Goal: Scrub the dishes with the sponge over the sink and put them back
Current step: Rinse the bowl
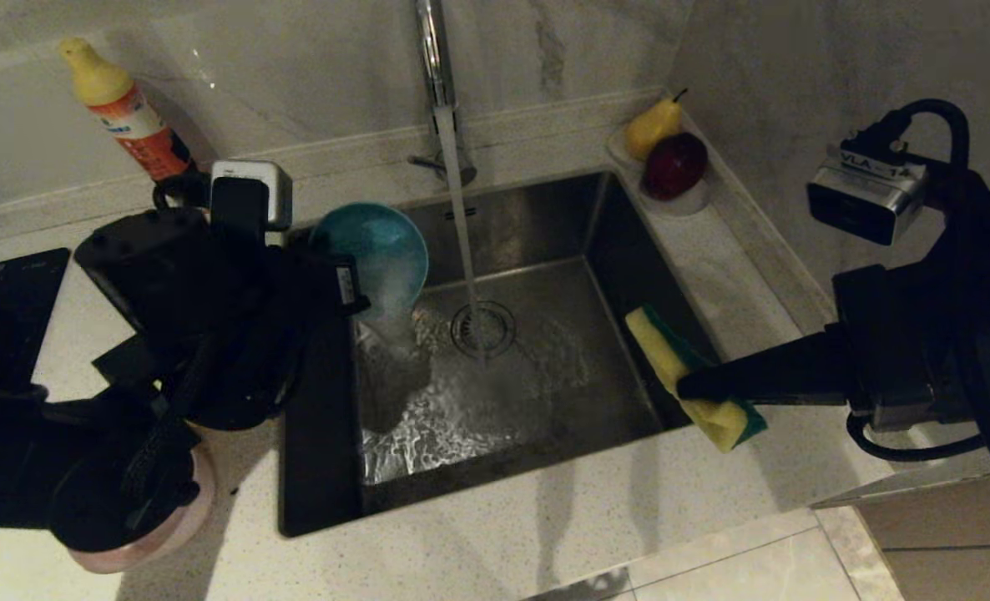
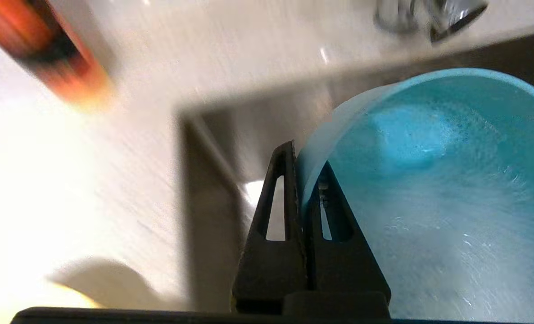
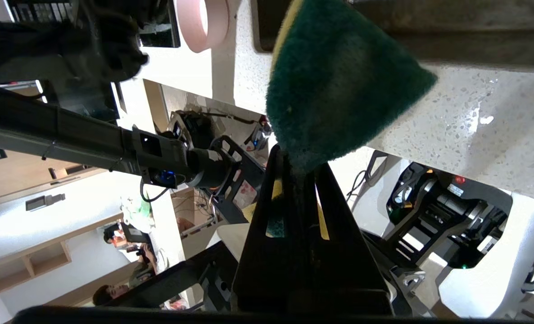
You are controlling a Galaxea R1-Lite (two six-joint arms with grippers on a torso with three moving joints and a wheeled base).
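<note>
The left tool [image 2: 304, 180] is clamped on the rim of the light blue bowl [image 1: 374, 255], holding it tilted over the back left corner of the sink [image 1: 620, 250], with water spilling from it into the basin. The right tool [image 1: 685, 386] grips the sponge [image 1: 683, 371] above the sink's right edge. The pink bowl [image 1: 174, 526] sits on the counter [image 1: 478, 542] left of the sink, beneath the left arm.
</note>
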